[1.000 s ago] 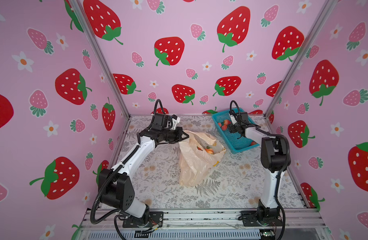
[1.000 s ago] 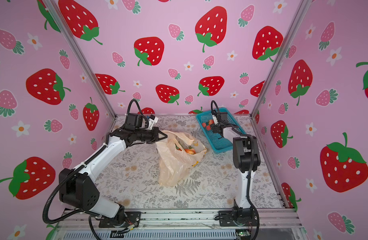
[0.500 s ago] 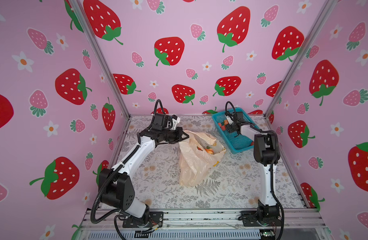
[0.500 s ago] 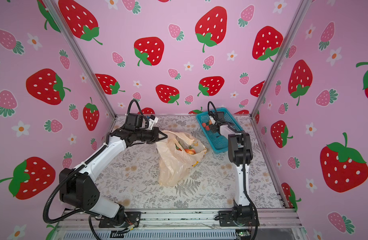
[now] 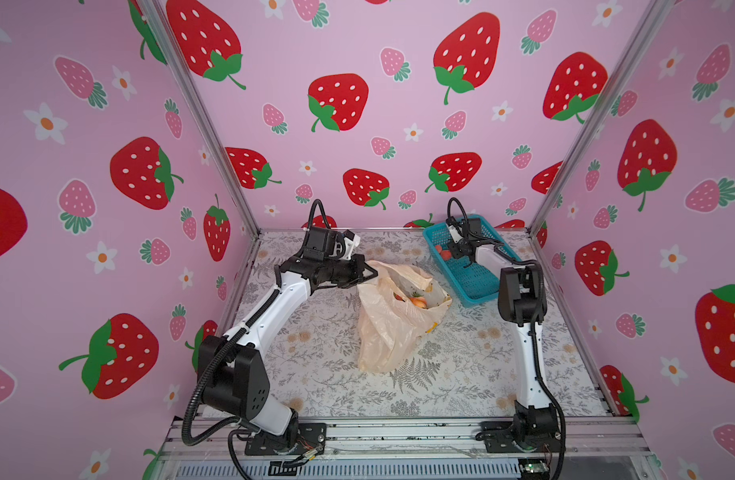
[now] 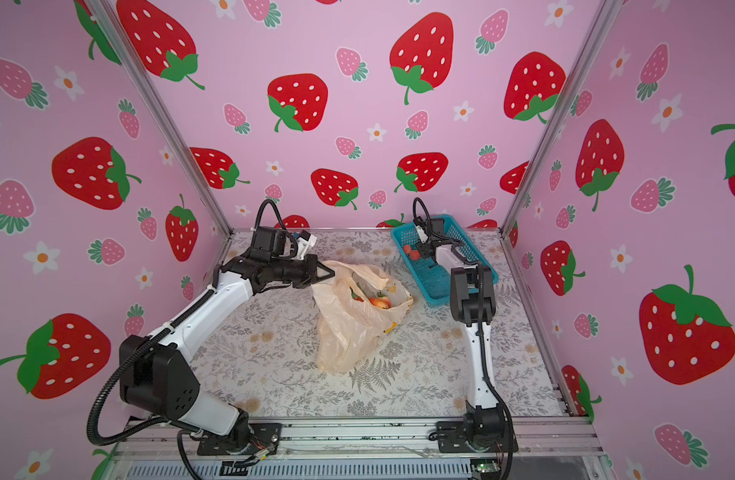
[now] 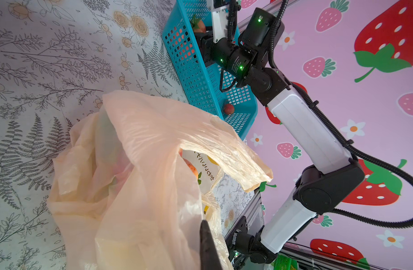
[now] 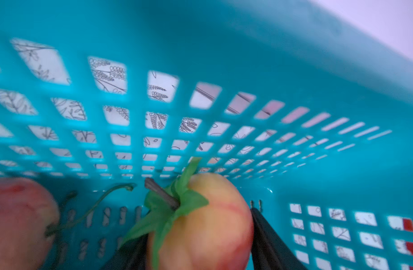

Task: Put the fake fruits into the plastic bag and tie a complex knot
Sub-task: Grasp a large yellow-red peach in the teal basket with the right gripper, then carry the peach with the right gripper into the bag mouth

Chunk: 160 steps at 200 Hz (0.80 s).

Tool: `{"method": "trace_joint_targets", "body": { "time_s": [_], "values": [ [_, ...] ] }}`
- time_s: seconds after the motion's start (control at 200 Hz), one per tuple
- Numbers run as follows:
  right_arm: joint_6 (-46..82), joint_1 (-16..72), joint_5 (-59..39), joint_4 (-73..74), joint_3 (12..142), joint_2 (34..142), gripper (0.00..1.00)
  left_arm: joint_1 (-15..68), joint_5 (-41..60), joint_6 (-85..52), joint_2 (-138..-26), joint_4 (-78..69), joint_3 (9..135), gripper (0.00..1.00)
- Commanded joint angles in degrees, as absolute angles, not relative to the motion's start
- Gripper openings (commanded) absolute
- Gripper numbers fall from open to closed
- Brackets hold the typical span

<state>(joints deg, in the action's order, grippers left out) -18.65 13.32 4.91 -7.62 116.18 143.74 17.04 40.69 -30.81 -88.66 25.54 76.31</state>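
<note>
Pink strawberry walls enclose the bench [image 5: 315, 345], where both top views show the left end effector [image 5: 367, 272] pinched shut on the rim of the plastic bag [image 6: 349, 328], fruits [image 5: 417, 300] inside, and the right arm swung deeper into the blue basket [image 5: 478, 286]. From the left wrist, the bag's mouth gapes towards the basket. From the right wrist, the right end effector [image 8: 198, 243] has narrowed onto an orange-pink fruit [image 8: 207, 210]: another pick looks under way.
</note>
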Motion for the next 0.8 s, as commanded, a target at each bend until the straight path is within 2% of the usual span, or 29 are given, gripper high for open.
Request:
{"method": "trace_joint_targets", "body": {
  "time_s": [0.0, 0.155, 0.32, 0.48, 0.645, 0.795],
  "values": [
    [-17.4, 13.0, 3.7, -10.3, 117.6, 144.2, 0.52, 16.9, 41.5, -30.3, -89.4, 26.1, 76.9, 0.0],
    [-15.9, 12.8, 2.0, -10.5, 114.4, 139.1, 0.41, 16.9, 41.6, -30.5, -89.4, 26.1, 76.9, 0.0],
    [-12.4, 12.8, 1.3, -9.6, 104.9, 127.2, 0.35, 17.0, 41.7, -30.8, -89.1, 25.9, 76.9, 0.0],
    [-2.8, 12.8, -4.2, -4.0, 84.7, 108.9, 0.33, 17.1, 41.8, -31.1, -88.7, 25.5, 76.6, 0.0],
    [9.7, 14.2, -15.7, 4.5, 62.5, 89.7, 0.32, 17.1, 42.0, -31.2, -88.6, 25.2, 76.6, 0.0],
    [12.9, 18.9, -18.4, 4.5, 51.4, 78.3, 0.32, 17.1, 42.0, -31.3, -88.3, 25.2, 76.6, 0.0]
  ]
}}
